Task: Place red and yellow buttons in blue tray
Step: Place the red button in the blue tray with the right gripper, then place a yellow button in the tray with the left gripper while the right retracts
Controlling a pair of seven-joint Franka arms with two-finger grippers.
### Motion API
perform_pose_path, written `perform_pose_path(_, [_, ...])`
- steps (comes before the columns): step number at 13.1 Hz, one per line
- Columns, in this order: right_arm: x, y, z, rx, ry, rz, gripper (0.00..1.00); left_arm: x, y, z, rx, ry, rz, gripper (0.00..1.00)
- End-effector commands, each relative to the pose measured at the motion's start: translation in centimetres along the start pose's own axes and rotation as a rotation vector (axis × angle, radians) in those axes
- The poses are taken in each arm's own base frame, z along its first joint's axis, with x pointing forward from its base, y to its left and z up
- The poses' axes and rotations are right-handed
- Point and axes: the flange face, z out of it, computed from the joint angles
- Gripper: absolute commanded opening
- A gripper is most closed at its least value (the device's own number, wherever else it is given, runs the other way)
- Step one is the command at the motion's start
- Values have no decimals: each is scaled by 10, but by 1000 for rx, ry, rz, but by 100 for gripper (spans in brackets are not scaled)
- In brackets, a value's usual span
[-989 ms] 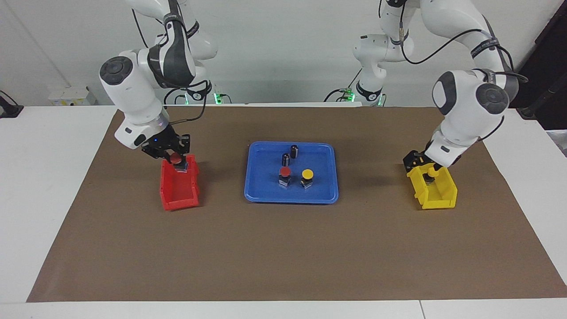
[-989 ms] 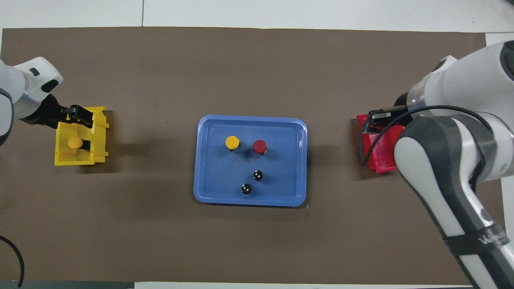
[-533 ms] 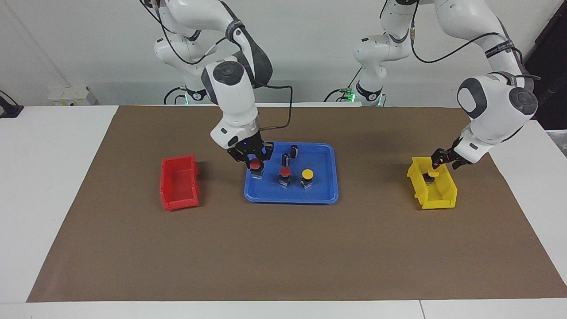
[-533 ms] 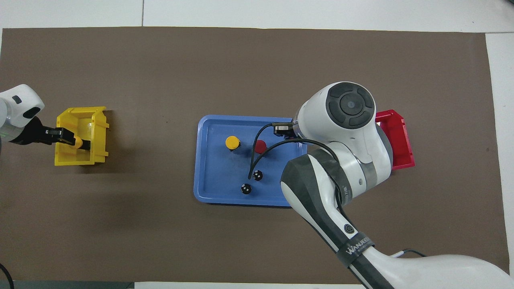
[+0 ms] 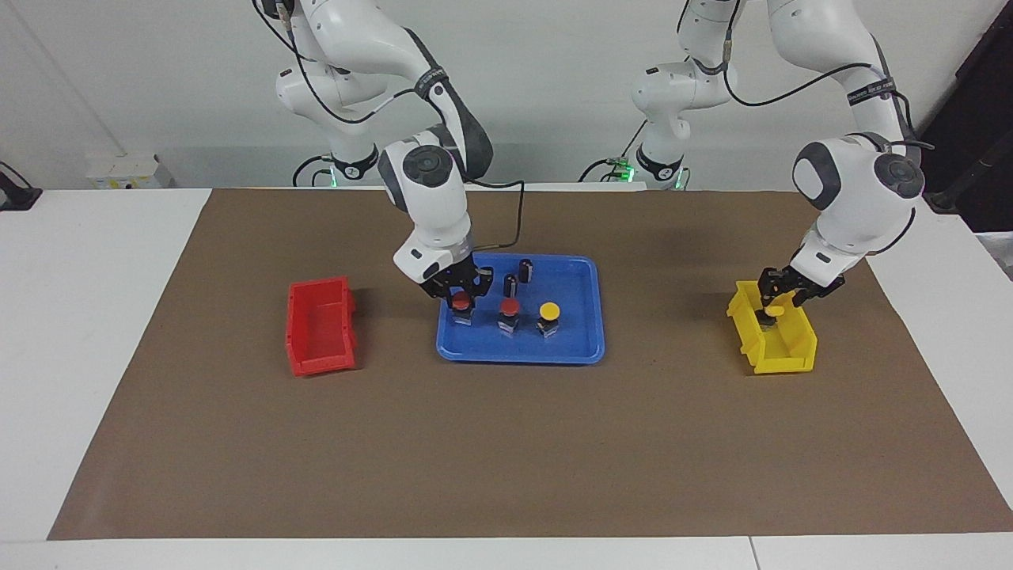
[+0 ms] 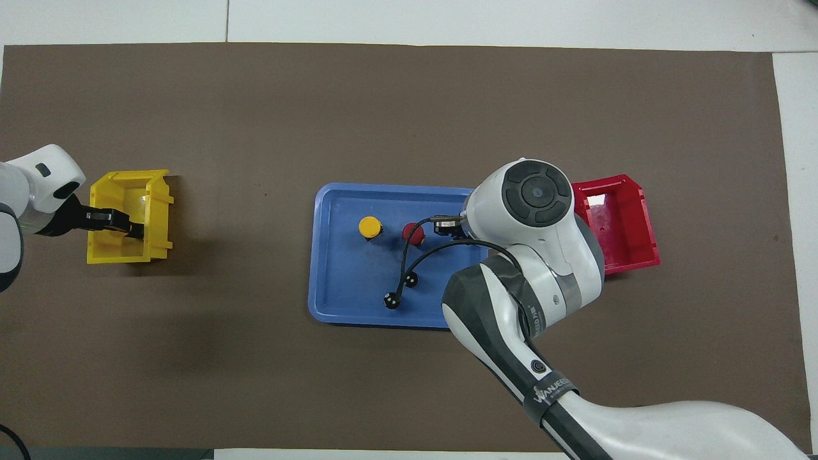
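Shallow blue plastic tray point(image 5: 586, 317) already holds one red-capped button point(image 5: 509, 309) and one yellow-capped button point(image 5: 548, 313) (plus two dark capless cylinders point(image 5: 517, 277)). Right gripper point(image 5: 460, 299) clamped on second red button point(image 5: 460, 305), low over tray. Left gripper point(image 5: 774, 305) is closing on last yellow button point(image 5: 772, 311) in small yellow bin point(image 5: 783, 352). Two placements left.

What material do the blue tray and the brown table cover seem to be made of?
Blue tray: probably moulded plastic, smooth and slightly glossy, with rounded corners and a raised rim. Brown table cover: looks like matte paper or thin card, flat with straight cut edges.
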Motion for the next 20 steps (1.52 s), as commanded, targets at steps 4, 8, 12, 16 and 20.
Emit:
perform_pose_path(4, [-15, 5, 14, -3, 32, -19, 47, -12, 4, 11, 19, 30, -73, 1])
perform_pose_path(8, [1, 5, -10, 4, 52, -6, 100, 23, 14, -55, 29, -32, -85, 1])
perform_pose_path(12, [48, 85, -139, -60, 21, 128, 100, 48, 111, -133, 119, -34, -146, 1])
perform_pose_path(16, [18, 180, -243, -60, 20, 199, 100, 38, 278, -116, 74, 17, -216, 1])
perform_pose_path(20, [14, 237, -289, -67, -41, 104, 100, 31, 358, -71, -27, 5, -180, 1])
